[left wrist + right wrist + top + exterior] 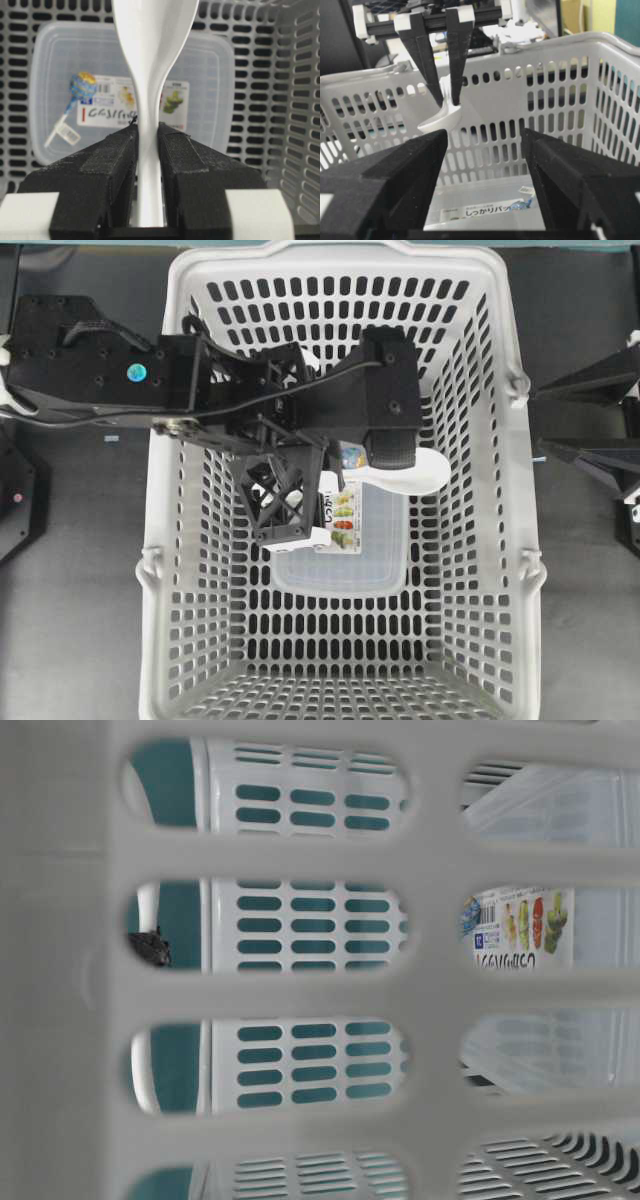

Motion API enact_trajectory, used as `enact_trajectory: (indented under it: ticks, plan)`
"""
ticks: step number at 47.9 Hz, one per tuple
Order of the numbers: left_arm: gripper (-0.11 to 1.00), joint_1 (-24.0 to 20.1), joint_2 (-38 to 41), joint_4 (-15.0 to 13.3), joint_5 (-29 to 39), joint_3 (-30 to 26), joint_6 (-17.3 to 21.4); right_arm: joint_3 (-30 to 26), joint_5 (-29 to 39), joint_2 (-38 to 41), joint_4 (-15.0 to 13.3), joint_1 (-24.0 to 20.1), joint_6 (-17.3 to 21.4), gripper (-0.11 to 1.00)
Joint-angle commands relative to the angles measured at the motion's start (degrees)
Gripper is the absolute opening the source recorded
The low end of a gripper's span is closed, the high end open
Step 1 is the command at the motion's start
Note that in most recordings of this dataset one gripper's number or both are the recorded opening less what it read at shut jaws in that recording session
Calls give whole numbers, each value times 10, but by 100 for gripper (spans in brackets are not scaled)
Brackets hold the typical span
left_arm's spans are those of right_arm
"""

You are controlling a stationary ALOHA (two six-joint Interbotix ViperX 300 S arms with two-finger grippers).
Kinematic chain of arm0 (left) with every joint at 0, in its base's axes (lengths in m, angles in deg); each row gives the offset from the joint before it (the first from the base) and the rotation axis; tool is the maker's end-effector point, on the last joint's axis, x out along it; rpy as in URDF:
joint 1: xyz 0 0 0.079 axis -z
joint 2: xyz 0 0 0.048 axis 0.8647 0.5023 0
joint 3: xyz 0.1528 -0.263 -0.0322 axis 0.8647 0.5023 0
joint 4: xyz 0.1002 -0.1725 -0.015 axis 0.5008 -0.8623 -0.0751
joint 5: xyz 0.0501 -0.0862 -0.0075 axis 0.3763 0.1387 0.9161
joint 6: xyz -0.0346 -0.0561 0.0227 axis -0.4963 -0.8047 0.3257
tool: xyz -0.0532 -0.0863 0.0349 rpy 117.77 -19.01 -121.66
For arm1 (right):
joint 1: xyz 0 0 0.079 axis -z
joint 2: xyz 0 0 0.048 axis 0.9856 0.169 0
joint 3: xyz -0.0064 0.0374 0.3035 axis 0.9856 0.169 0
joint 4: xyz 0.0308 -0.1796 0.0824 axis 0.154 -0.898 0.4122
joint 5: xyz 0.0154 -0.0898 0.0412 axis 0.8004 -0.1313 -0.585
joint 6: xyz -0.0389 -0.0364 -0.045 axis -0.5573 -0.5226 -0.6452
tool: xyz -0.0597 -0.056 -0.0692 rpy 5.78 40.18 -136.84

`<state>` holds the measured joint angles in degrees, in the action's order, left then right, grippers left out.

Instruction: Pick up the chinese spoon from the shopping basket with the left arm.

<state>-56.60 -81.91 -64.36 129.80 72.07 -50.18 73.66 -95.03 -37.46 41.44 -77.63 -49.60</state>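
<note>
The white chinese spoon (150, 75) is clamped by its handle between the black fingers of my left gripper (147, 131), with the bowl pointing away from the jaws. In the right wrist view the left gripper (451, 100) points down and holds the spoon (442, 117) in the air inside the shopping basket (545, 75), above its floor. From overhead the spoon's bowl (425, 472) sticks out from under the left arm (100, 380), over the basket (160, 540). My right gripper (538, 420) is open and empty outside the basket's right wall; it also shows in the right wrist view (485, 145).
A clear rectangular labelled container (340, 560) lies on the basket floor below the spoon; it also shows in the left wrist view (210, 75). A lollipop (82, 85) with a white stick rests on it. The basket's slotted walls (280, 100) surround the left gripper.
</note>
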Motion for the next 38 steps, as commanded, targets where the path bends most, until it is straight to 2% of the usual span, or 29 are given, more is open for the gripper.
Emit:
enact_trajectory:
  ticks: [1,38]
  plan:
    - [12,1,-16,2,-3,-5,-1,-6,-4,3,-1,1,1,59]
    - [12,7,-17,3,-3,11,-1,-6,-4,1,0,1,1,59]
